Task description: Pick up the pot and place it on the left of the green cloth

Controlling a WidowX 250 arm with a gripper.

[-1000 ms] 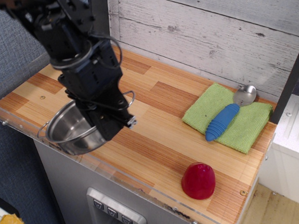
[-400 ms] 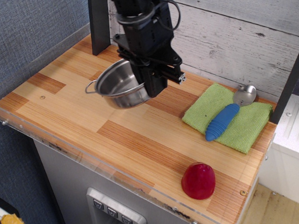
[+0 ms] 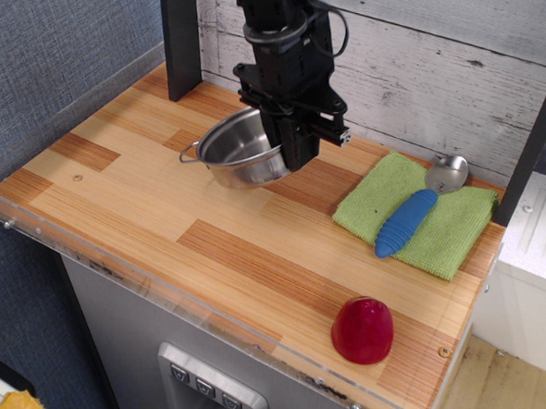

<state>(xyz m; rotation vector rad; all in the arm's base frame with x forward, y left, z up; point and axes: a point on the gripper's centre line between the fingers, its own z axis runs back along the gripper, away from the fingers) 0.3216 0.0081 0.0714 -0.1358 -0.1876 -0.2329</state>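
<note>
The shiny steel pot [image 3: 241,152] hangs tilted in my gripper [image 3: 293,148], which is shut on its right rim. The pot is low over the wooden counter, its base close to or touching the boards; I cannot tell which. It is left of the green cloth [image 3: 443,233], with a gap of bare wood between them. The cloth lies flat at the back right. A spoon with a blue ribbed handle [image 3: 405,222] and a small metal bowl [image 3: 447,173] rests on it.
A red dome-shaped object [image 3: 363,330] sits near the front right edge. A dark post [image 3: 180,34] stands at the back left, close behind the pot. A clear plastic lip [image 3: 85,253] runs along the counter's front. A grey plank wall is at the back.
My gripper carried the pot from the front left corner up and back across the counter to the right. Over the last half second it moved slightly right and lowered toward the wood.
</note>
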